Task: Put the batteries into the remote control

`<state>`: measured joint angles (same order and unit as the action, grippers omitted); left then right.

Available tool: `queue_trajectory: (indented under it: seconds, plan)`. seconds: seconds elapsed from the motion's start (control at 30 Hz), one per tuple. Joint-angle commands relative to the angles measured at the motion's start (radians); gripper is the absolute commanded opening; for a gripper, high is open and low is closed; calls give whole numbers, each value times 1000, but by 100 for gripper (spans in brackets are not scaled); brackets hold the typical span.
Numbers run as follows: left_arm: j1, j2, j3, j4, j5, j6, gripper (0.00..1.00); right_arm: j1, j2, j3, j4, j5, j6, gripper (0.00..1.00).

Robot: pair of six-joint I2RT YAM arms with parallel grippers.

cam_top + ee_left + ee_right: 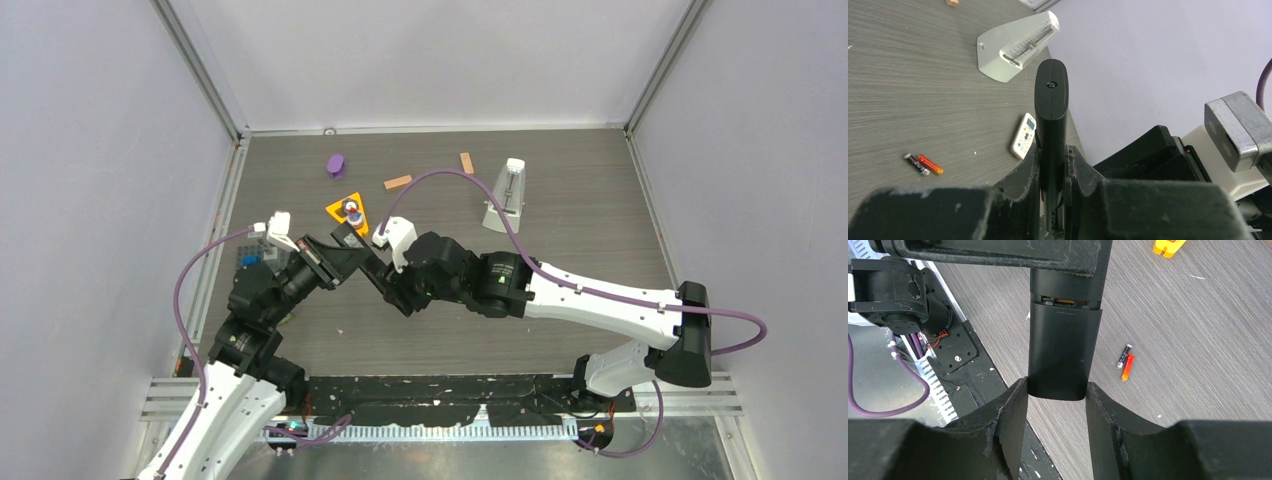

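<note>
Black remote [1064,347] was pinched edge-on by left gripper [1053,160] | its long axis ran straight out between spread right gripper [1057,400] fingers, contact unclear | batteries [1125,361] lay side by side on table [1198,340].

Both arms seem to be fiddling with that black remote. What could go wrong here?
The right fingers touch only the tip of the cover, so it may slip away. The left fingers clamp the black remote near its middle; a pull could twist it loose. The batteries lie loose on the table and might roll.
</note>
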<state>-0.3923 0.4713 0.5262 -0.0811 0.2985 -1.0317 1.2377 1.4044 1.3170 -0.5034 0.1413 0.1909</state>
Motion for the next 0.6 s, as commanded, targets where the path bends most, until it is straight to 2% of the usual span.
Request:
queue_trajectory:
  seconds: [0.0,0.57]
  plan:
    - [4,3,7,75,23,-28,0,8,26,47,27,11,22,5]
    - [4,-1,-2,30,12,-102,0,8,84,92,20,15,25,8]
